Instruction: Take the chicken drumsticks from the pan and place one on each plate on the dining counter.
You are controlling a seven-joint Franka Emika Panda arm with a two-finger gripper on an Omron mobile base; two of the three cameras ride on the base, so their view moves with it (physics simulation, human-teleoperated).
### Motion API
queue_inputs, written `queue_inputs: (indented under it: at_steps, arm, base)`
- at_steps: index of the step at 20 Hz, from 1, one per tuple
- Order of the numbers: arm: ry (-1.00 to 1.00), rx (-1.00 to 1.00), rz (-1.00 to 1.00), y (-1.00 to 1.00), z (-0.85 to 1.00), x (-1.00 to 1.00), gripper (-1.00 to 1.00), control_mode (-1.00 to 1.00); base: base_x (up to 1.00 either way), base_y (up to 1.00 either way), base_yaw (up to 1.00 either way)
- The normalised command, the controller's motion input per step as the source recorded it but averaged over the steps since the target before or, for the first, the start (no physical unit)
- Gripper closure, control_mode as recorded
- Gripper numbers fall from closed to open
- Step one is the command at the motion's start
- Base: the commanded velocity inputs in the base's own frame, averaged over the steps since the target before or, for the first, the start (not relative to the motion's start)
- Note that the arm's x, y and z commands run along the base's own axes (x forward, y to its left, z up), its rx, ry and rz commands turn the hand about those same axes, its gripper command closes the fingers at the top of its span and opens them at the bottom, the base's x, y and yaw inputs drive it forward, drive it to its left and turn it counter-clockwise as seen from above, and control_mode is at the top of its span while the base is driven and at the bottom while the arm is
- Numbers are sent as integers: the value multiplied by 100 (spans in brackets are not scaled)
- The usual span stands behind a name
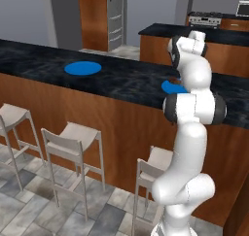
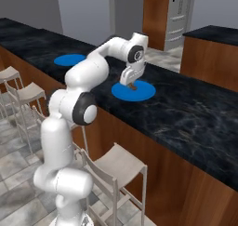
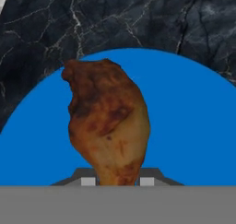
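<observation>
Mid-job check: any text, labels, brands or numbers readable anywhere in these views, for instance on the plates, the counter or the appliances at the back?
None readable. The two blue plates, the dining counter and the drumstick in the tool carry no markings. The stove and the microwave at the back are too small and blurred to show any lettering.

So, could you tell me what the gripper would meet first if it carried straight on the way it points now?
The gripper points down, shut on a drumstick. Straight on, the drumstick would likely touch the blue plate on the dining counter first; the remaining gap is unclear.
</observation>
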Motion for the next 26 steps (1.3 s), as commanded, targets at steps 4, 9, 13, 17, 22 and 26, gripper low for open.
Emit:
queue_inputs:
  at_steps: [4,9,13,17,22,26]
  arm:
    - [2,0,0,-7,-4,2,-100,-100]
    - [2,0,0,-2,-1,-1,-100,-100]
    - [0,0,0,1,-2,-19,-100,-100]
    - [0,-1,0,3,-1,-23,-100,-100]
    - [-9,-1,-5,5,14,-57,-100,-100]
    - [-16,-5,-28,32,-3,-86,-100,-100]
  base:
    - [0,0,0]
    - [0,0,0]
    - [0,0,0]
    - [0,0,0]
    - [0,0,0]
    - [0,0,0]
